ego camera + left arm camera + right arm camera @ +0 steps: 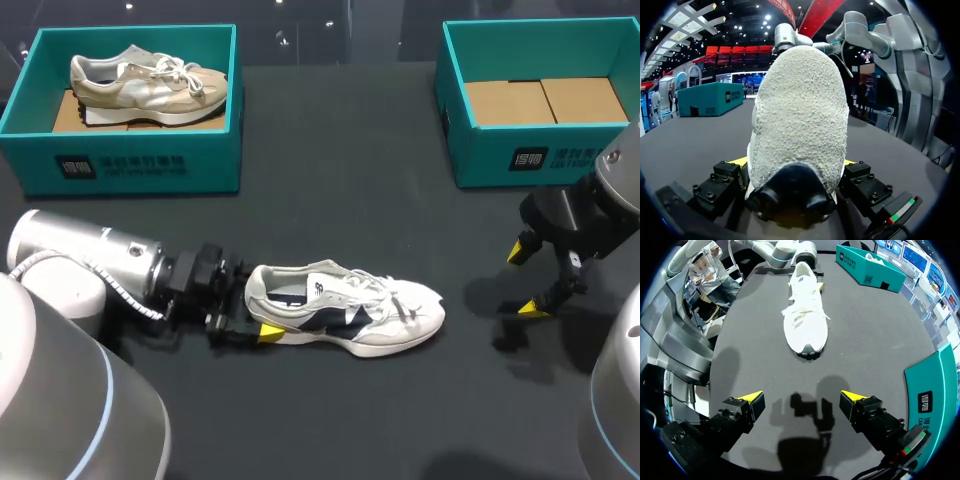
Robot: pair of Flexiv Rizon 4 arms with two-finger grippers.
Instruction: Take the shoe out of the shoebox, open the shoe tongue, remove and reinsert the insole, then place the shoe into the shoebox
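Left pincer (794, 162) clasping shoe (345, 310), nubby rounded heel (800, 115)

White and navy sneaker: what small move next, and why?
Probably bring the right jaws, open and hanging clear of it, over to the tongue of the white and navy sneaker. The left jaws clamp its heel, it is out of the teal shoebox, and its tongue looks unopened.
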